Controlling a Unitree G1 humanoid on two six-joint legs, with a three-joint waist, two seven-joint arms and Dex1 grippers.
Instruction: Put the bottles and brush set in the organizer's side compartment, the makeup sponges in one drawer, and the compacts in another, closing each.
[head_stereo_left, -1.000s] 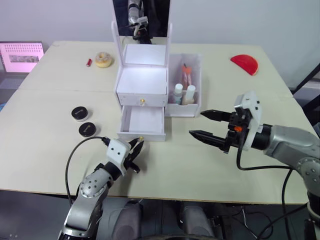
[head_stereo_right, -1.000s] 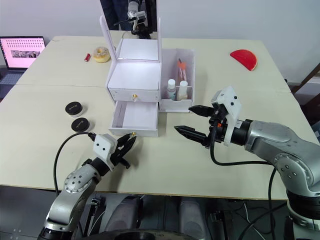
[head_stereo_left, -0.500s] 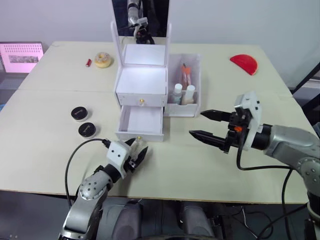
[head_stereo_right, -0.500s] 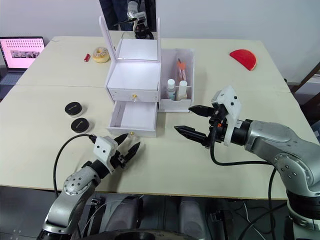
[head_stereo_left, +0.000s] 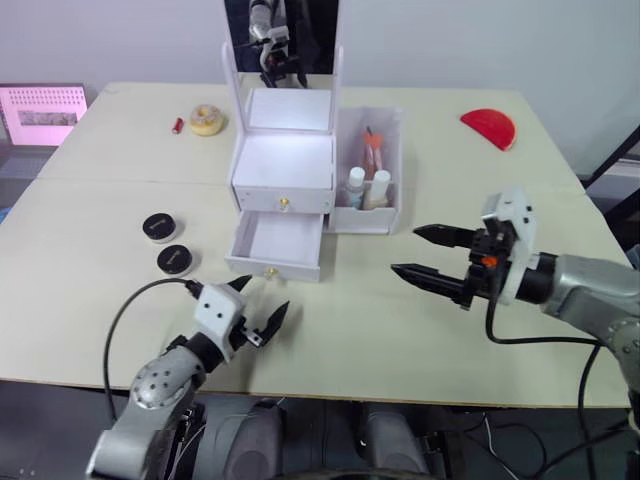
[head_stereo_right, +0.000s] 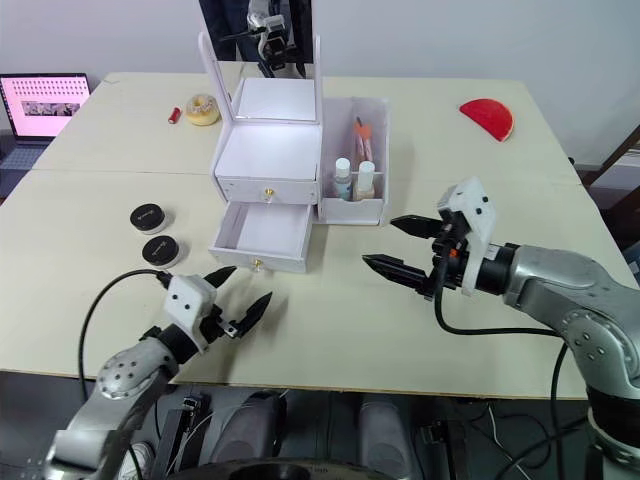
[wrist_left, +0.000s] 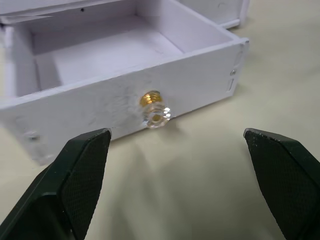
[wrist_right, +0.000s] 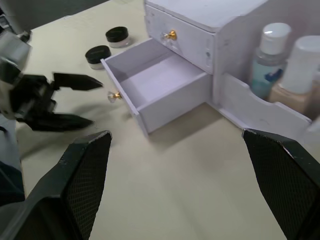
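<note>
Spread wide and empty, the left gripper is held just in front of the pulled-out lower drawer and its knob. The right gripper is likewise parted. Two bottles are seen in the side compartment; two compacts lie on the table.

I see the organizer mid-table, its lower drawer pulled out toward me. Two bottles stand in its right side compartment. Two compacts lie left of the drawer.
</note>
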